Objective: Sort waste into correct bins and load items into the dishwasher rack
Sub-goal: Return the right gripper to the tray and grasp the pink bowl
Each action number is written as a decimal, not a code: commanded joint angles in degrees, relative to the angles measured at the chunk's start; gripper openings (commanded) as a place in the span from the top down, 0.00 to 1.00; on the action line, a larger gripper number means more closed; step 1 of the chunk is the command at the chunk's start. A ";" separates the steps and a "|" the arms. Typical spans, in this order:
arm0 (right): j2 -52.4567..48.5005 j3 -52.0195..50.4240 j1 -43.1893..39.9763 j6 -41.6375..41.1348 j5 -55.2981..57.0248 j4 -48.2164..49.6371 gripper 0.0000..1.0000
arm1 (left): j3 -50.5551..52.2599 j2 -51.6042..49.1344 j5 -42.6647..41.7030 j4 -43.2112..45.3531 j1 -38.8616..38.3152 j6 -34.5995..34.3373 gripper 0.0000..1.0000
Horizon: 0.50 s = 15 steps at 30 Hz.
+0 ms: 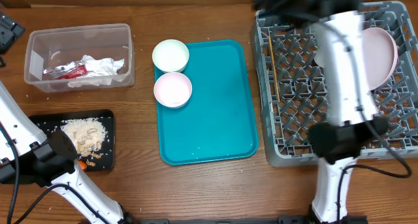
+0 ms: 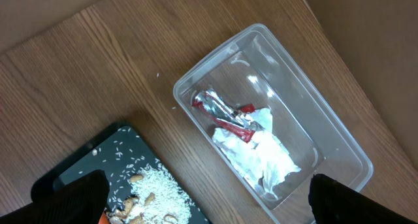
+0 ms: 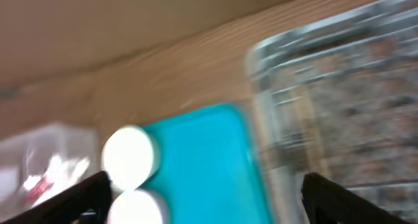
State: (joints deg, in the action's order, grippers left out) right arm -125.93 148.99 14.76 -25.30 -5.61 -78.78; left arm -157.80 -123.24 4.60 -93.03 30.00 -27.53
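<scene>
Two bowls [image 1: 172, 89] on the teal tray [image 1: 215, 119], one plate [image 1: 385, 51] in the rack [image 1: 294, 100], seen overhead only. Left hand [image 2: 215, 211] and right hand [image 3: 209, 208] gape wide, empty.

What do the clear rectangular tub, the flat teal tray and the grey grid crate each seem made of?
Clear rectangular tub: see-through glossy plastic, contents show through. Flat teal tray: likely smooth plastic, faint sheen. Grey grid crate: probably matte moulded plastic, uniform lattice.

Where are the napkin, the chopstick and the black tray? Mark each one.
napkin [image 1: 98, 70], overhead view, on its crumpled white middle.
chopstick [image 1: 275, 70], overhead view, midway along its shaft.
black tray [image 1: 47, 122], overhead view, on its bare upper-left floor.
</scene>
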 commanded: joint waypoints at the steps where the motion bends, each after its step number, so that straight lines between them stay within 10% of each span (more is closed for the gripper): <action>1: 1.03 -5.33 8.20 -4.07 4.46 1.36 0.33 | -0.13 -0.46 0.46 0.09 -0.39 -0.81 0.00; 6: -2.51 -15.32 17.14 -8.00 4.02 6.75 0.69 | -0.13 -0.46 0.44 0.09 -0.39 -0.81 0.00; 15: -10.10 -22.34 21.97 -7.98 -5.60 12.46 0.52 | -0.13 -0.46 0.44 0.09 -0.39 -0.81 0.00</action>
State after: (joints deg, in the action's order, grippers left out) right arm -133.73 127.24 36.36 -32.73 -6.26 -66.70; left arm -157.80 -123.24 4.60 -93.03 30.00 -27.53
